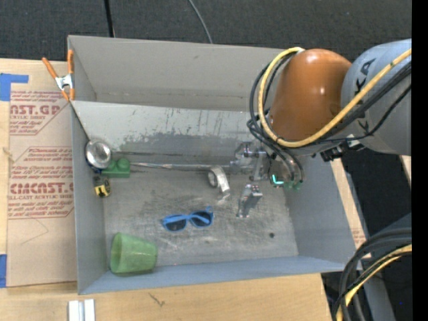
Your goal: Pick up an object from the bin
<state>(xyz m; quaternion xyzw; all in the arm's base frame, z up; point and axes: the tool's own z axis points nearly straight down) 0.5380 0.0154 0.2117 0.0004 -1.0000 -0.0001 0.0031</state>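
A steel ladle point(98, 154) lies along the back-left floor of the bin point(167, 72), with a green cup point(132, 253) at front-left. Blue sunglasses point(188, 219) lie mid-floor, a white ring point(219, 178) just behind them. The gripper point(246, 204) hangs just right of that ring; whether it is released or clenched cannot be told.

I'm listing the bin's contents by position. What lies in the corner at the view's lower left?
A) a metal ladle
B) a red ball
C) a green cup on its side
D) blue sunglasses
C: the green cup lies tipped over in that corner of the bin. The blue sunglasses lie nearer the middle, and the metal ladle has its bowl by the left wall.
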